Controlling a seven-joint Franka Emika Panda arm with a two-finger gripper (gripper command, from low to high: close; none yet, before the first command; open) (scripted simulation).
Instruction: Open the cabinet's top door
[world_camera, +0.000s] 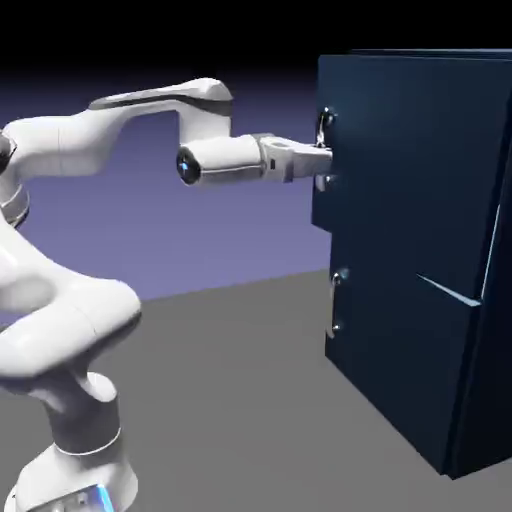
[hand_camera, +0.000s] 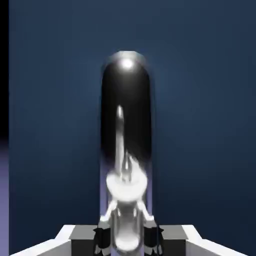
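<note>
The tall navy cabinet (world_camera: 420, 250) stands at the right of the exterior view, its top door (world_camera: 400, 150) standing slightly open. A short silver handle (world_camera: 325, 150) sits at that door's left edge. My gripper (world_camera: 322, 160) reaches level from the left and is shut on this handle. In the hand view the shiny handle (hand_camera: 126, 150) rises large against the navy door (hand_camera: 200, 125). Its lower end sits pinched between my gripper (hand_camera: 126, 235) and its two dark fingertips (hand_camera: 102, 237).
Below the top door lies the lower door (world_camera: 400, 350) with its own silver handle (world_camera: 336, 300). The white arm (world_camera: 150, 110) bends in from the lower left over the grey table (world_camera: 230, 400).
</note>
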